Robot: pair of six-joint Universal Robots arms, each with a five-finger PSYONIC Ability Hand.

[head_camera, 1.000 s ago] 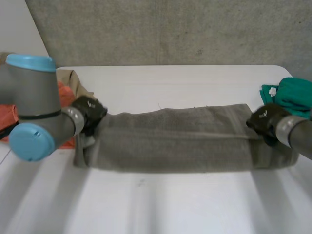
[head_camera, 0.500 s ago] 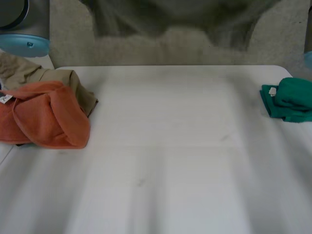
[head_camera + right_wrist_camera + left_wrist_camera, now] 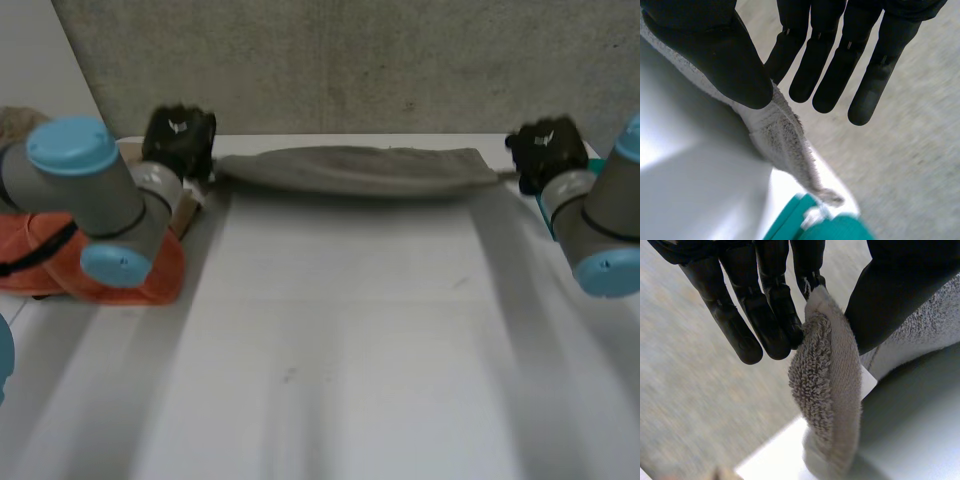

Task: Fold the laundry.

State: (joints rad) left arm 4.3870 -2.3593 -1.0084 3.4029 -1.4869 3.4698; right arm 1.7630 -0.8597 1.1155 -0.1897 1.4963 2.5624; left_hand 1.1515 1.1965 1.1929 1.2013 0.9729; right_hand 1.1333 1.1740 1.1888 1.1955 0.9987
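Note:
A grey towel [image 3: 355, 170] is stretched in a narrow band along the table's far edge, held between both hands. My left hand [image 3: 180, 140] grips its left end: in the left wrist view the thumb [image 3: 890, 295] pinches the towel's edge [image 3: 832, 385] against straight fingers [image 3: 775, 305]. My right hand [image 3: 545, 150] holds the right end, and in the right wrist view its thumb [image 3: 715, 55] presses the towel [image 3: 780, 135] against the fingers [image 3: 825, 65].
An orange cloth [image 3: 140, 280] is heaped at the table's left edge under my left arm. A green folded cloth [image 3: 840, 227] lies at the right edge just beyond the towel's right end. The white table [image 3: 340, 330] stretches toward me.
A second ago the towel lay folded mid-table with a hand at each end. Both hands lifted it high, then carried it to the far edge, where it is now stretched out.

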